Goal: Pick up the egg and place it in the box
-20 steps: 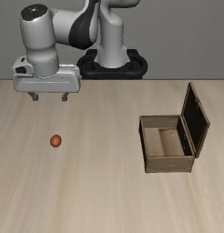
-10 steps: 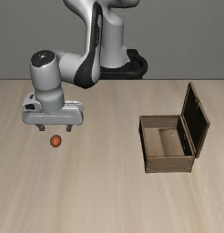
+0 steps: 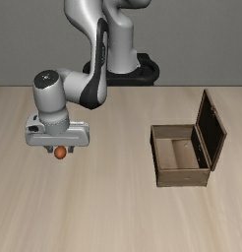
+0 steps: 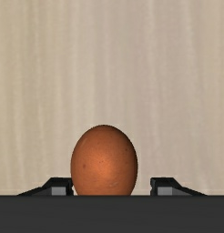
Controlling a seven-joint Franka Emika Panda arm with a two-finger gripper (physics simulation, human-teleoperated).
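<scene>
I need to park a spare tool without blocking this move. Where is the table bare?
Bare table lies between the egg and the box, and across the strip below both in the exterior view. The box stands open with nothing inside. It is crowded only at the egg, where the open gripper straddles it.

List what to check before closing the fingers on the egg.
1. Small brown egg centred between the fingers: ok.
2. Gripper open, with a gap on each side of the egg: ok.
3. Egg resting on the light wooden table, not lifted: ok.
4. Fingers low enough to meet the egg at its widest part: cannot tell.
5. Brown wooden box open, with its lid raised: ok.
</scene>
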